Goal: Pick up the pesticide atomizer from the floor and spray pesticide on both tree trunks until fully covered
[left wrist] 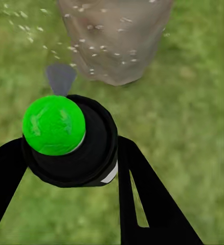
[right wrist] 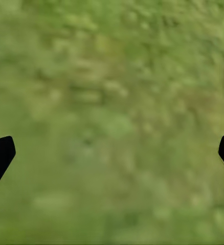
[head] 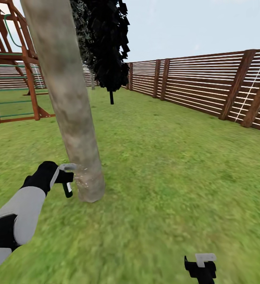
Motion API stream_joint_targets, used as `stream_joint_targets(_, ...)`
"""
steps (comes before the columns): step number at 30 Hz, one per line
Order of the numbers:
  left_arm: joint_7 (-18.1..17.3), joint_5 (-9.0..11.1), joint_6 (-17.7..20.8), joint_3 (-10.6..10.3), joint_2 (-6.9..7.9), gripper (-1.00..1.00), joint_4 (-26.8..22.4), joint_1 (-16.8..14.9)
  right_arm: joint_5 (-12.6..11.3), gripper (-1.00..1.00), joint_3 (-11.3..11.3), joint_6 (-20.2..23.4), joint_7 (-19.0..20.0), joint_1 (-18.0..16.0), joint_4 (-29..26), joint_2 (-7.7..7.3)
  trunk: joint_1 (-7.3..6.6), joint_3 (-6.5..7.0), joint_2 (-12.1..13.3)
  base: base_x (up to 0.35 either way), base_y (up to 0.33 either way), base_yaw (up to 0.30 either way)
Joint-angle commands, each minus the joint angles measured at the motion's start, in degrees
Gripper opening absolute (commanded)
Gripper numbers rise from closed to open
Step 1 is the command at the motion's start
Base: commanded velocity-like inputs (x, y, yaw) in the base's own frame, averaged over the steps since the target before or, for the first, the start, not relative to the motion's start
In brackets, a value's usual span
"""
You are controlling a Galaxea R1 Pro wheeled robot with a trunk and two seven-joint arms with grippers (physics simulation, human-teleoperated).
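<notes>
A leaning tree trunk (head: 68,98) rises from the lawn (head: 165,169) at 10 o'clock. The left gripper (head: 66,179) holds the atomizer (head: 68,188) just beside the trunk's base, with pale droplets (head: 82,177) between them. The fence (head: 209,90) runs at 2 o'clock.

So here's our count. We see one thick leaning tree trunk (head: 68,102) close up on the left, and one near-black conifer (head: 108,43) farther back behind it. One wooden play frame (head: 11,67) stands far left. We count two grippers: the left gripper (head: 65,179) next to the trunk's base and the right gripper (head: 201,268) near us on the right. We spot one atomizer (left wrist: 66,138) with one green ball on top. One slat fence (head: 201,85) runs along the right side, with about six slanted posts showing.
</notes>
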Motion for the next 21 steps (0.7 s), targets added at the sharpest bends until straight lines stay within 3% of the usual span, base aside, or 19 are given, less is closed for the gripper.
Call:
stream_joint_targets(1, -0.47, -0.59, 0.21, 0.36, -0.05, -1.00, -0.07, -0.05, 0.60, 1.00, -0.43, -0.17, -0.14, -0.04, 0.07, 0.02, -0.01, -0.05, -0.02, 0.000, -0.269, 0.000)
stream_joint_targets(5, -0.47, -0.63, 0.21, 0.36, 0.03, -1.00, -0.07, 0.03, 0.60, 1.00, -0.43, -0.17, -0.14, -0.03, 0.07, 0.02, -0.01, -0.05, -0.02, 0.000, -0.273, 0.090)
stream_joint_targets(15, -0.40, -0.63, 0.21, 0.32, 0.01, -1.00, -0.07, 0.13, 0.60, 1.00, -0.43, -0.17, -0.13, -0.03, 0.07, 0.02, -0.01, -0.05, -0.02, 0.027, -0.276, 0.268)
stream_joint_targets(21, -0.31, -0.63, 0.21, 0.36, -0.05, -1.00, -0.07, 0.13, 0.60, 1.00, -0.37, -0.17, -0.09, -0.03, 0.07, 0.02, -0.01, -0.05, -0.02, 0.137, -0.273, 0.039)
